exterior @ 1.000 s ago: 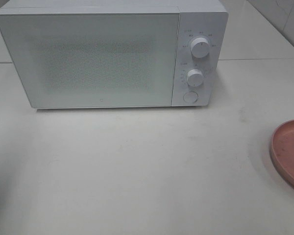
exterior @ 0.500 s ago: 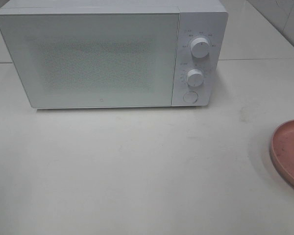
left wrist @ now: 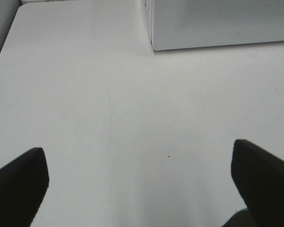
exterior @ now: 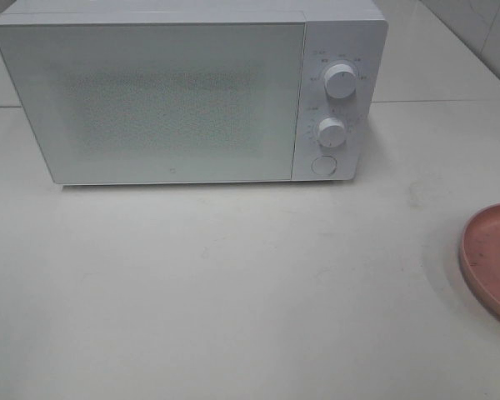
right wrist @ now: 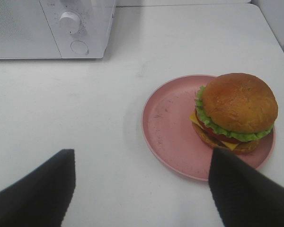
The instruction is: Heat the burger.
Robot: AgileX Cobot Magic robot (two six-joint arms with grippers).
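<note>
The burger (right wrist: 236,111), with a golden-brown bun, green lettuce, cheese and tomato, sits on one side of a round pink plate (right wrist: 170,125) in the right wrist view. My right gripper (right wrist: 142,189) hovers open at the plate's edge by the burger, with part of the plate between its dark fingers (right wrist: 38,189). Over bare table, my left gripper (left wrist: 139,184) is wide open and holds nothing. In the exterior view only the pink plate's edge (exterior: 492,262) shows at the right border. The burger and both grippers are out of that view.
A white microwave (exterior: 192,92) stands at the back of the table with its door shut. On its right panel are two knobs (exterior: 340,81) and a round button (exterior: 322,165). The microwave's corner (left wrist: 217,23) shows in the left wrist view.
</note>
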